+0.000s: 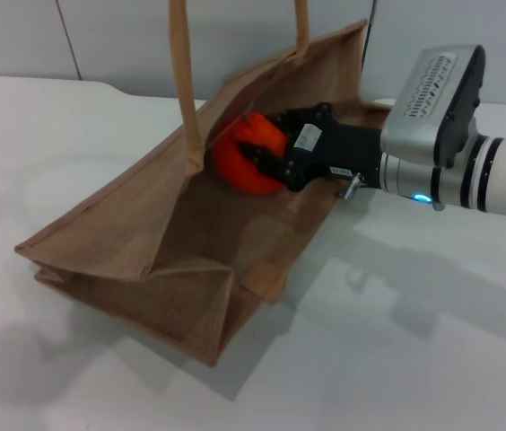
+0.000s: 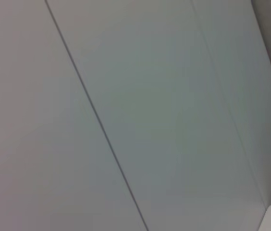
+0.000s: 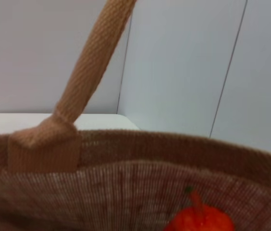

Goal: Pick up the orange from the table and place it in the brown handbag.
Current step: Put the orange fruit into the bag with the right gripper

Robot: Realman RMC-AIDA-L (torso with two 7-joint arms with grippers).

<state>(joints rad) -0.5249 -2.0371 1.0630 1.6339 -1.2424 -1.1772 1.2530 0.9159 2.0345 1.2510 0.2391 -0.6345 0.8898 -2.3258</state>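
The brown handbag [image 1: 136,242] lies open on its side on the white table [image 1: 414,359], its handles rising out of the top of the head view. My right gripper [image 1: 265,146] reaches in over the bag's rim from the right, shut on the orange [image 1: 246,162], which hangs inside the bag's mouth. In the right wrist view the orange [image 3: 200,219] shows low against the bag's far inner wall [image 3: 126,192], under one handle [image 3: 85,72]. The left gripper is out of sight; its wrist view shows only a grey panelled wall.
The right arm [image 1: 468,144] stretches across the table's right side above the bag's edge. Grey wall panels [image 1: 100,36] stand behind the table. The bag's folded gusset [image 1: 199,305] points toward the near side.
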